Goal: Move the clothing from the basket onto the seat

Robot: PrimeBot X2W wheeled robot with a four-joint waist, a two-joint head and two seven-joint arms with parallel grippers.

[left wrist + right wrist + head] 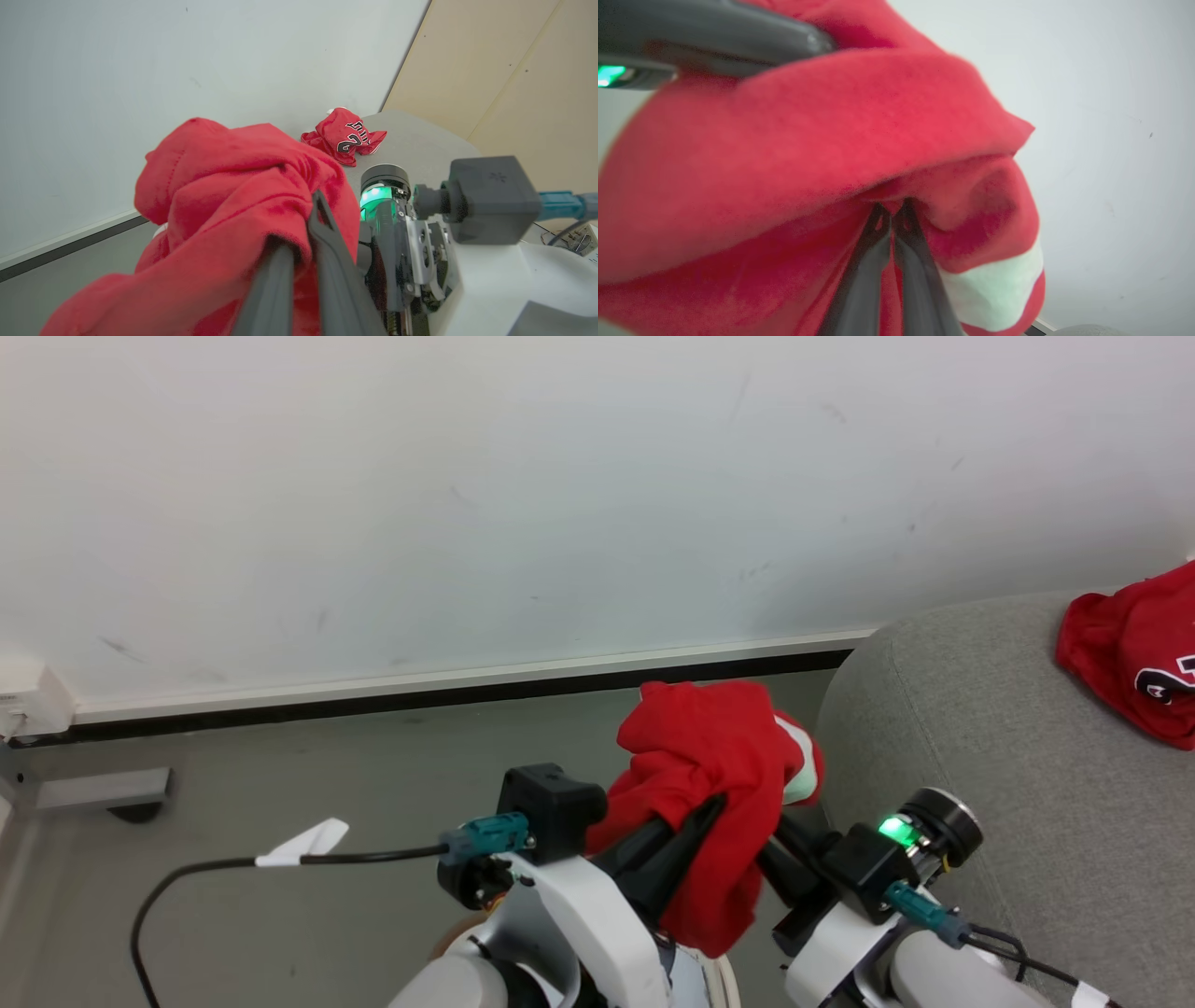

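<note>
Red garment [700,747] bunched aloft, just left of seat [971,737]. Left gripper [709,810], right gripper [892,212]: jaws pinching cloth. Numbered jersey [1134,649] lies on seat, far right. Step: carrying. Next: swing right over cushion, release.

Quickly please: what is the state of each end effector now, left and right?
The left end effector: closed, holding the red garment.
The right end effector: closed, pinching the same red garment.
</note>
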